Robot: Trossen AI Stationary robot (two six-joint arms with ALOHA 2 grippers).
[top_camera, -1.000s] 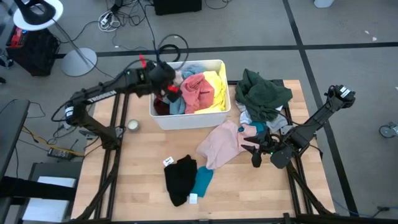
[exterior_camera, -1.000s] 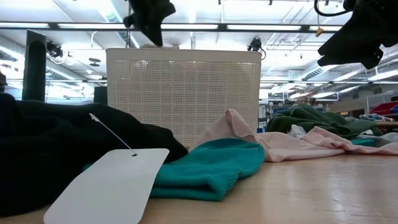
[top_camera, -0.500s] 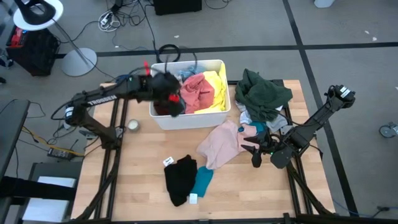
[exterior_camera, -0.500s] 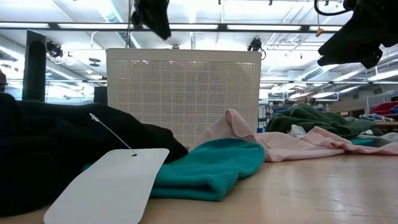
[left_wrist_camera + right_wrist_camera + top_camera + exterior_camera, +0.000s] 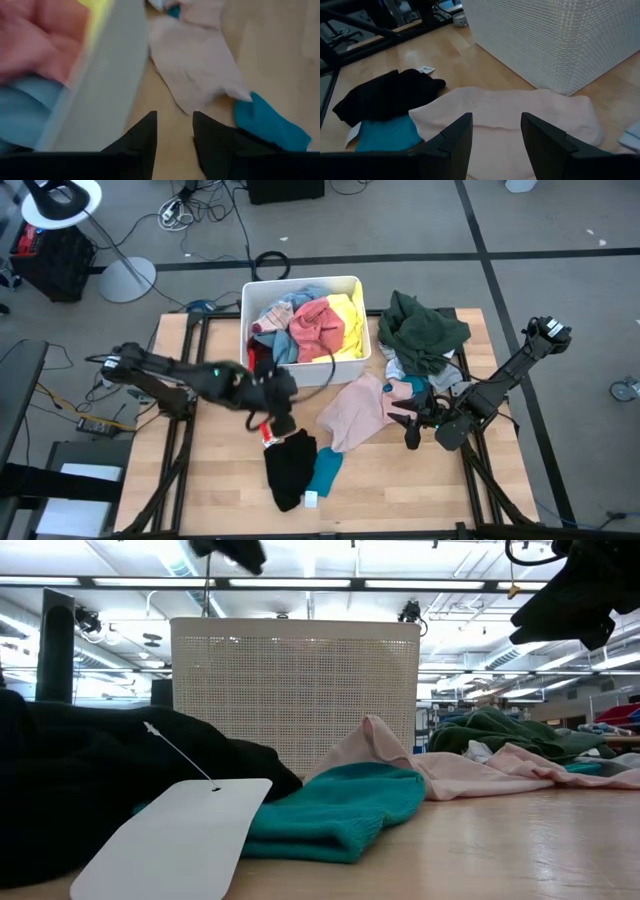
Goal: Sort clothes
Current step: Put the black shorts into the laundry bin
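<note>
A white bin (image 5: 352, 358) at the table's far middle holds salmon, yellow, light blue and maroon clothes (image 5: 310, 325). A pale pink garment (image 5: 355, 408) lies flat in front of it. A black garment (image 5: 290, 465) and a teal one (image 5: 325, 470) lie nearer the front edge. A dark green heap (image 5: 425, 325) sits at the far right. My left gripper (image 5: 175, 130) is open and empty, above the table between the bin and the black garment (image 5: 283, 405). My right gripper (image 5: 496, 130) is open and empty, by the pink garment's right edge (image 5: 410, 427).
A white tag (image 5: 175, 840) lies by the black garment. A small round tin (image 5: 213, 381) stands left of the bin. More light clothes (image 5: 405, 375) lie under the green heap. Bare wood shows at the table's near left and near right.
My left gripper has swung from above the bin's left part down and toward the near edge. It now hangs over the table in front of the bin, beside the black garment. The right arm and the clothes on the table have kept still.
</note>
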